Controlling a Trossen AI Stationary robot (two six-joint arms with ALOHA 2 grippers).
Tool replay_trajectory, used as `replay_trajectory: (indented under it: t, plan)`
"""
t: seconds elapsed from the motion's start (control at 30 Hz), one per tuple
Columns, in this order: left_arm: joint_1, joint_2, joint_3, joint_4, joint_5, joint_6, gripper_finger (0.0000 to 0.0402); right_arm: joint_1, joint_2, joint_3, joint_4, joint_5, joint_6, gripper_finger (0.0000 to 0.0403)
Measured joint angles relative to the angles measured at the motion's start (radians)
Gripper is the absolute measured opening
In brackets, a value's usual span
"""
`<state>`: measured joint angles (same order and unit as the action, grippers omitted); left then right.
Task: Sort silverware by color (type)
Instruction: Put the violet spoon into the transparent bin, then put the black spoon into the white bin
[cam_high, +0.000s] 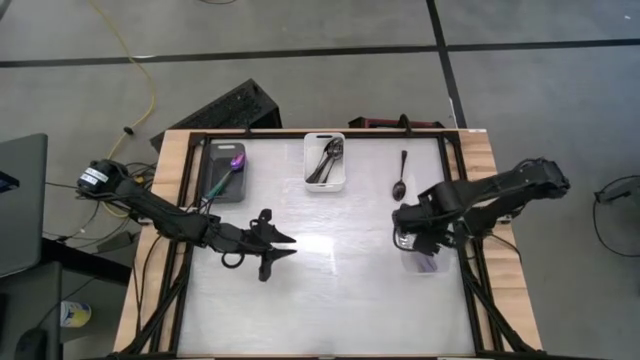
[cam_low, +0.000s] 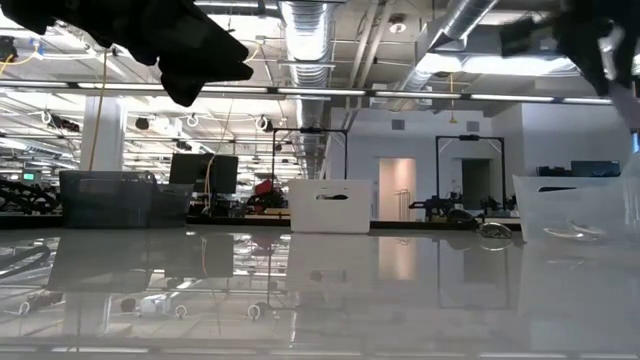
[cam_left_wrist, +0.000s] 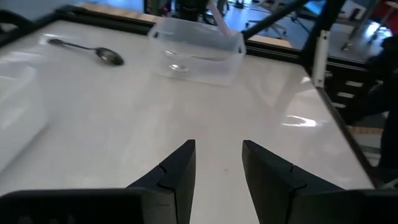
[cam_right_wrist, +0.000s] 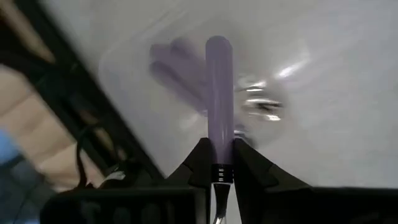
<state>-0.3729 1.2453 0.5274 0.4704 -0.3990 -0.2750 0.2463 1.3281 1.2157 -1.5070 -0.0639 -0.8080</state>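
My right gripper (cam_right_wrist: 217, 148) is shut on a piece of silverware with a pale lilac handle (cam_right_wrist: 219, 87). It stands over the clear bin (cam_high: 422, 264) at the table's right, which holds more lilac-handled pieces (cam_right_wrist: 171, 65). My left gripper (cam_left_wrist: 217, 152) is open and holds nothing. It hovers left of the table's middle (cam_high: 285, 248) and faces the clear bin (cam_left_wrist: 199, 59). A dark spoon (cam_high: 400, 176) lies flat on the table, beyond the right gripper. My right gripper pinches the piece between its two fingers at the base of the lilac handle (cam_right_wrist: 219, 158), just above a dark band. The fingers come from above, pointing down, and lie along the piece. The handle hangs straight below the fingertips, with its free end (cam_right_wrist: 219, 45) over the clear bin.
A grey bin (cam_high: 226, 172) with a purple spoon stands at the far left. A white bin (cam_high: 325, 161) with dark spoons stands at the far middle. The table's middle and near part (cam_high: 330, 300) are bare. A black frame runs along the table's edges.
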Motion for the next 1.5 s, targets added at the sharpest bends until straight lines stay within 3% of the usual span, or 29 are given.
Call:
replay_trajectory:
  t: [0.3, 0.57, 1.03, 1.17, 1.4, 1.5]
  plan:
    - [0.009, 0.000, 0.000, 0.000, -0.080, 0.072, 0.0116, -0.003, 0.002, -0.205, 0.161, -0.004, -0.111, 0.0060]
    - [0.041, 0.000, 0.000, 0.000, -0.079, 0.073, 0.0116, 0.016, 0.002, -0.239, 0.235, -0.018, -0.115, 0.0063]
    - [0.060, 0.000, 0.000, -0.001, -0.079, 0.073, 0.0116, 0.013, 0.002, -0.239, 0.237, -0.011, 0.005, 0.0194]
    - [0.060, 0.000, 0.000, -0.001, -0.078, 0.073, 0.0116, 0.010, 0.002, -0.222, 0.186, 0.097, 0.042, 0.0225]
    - [0.060, 0.000, 0.000, -0.001, -0.071, 0.073, 0.0116, -0.136, -0.043, -0.071, 0.126, 0.115, 0.124, 0.0233]
    - [0.060, 0.000, 0.000, -0.001, -0.070, 0.074, 0.0116, -0.247, -0.081, -0.036, 0.167, 0.172, 0.025, 0.0227]
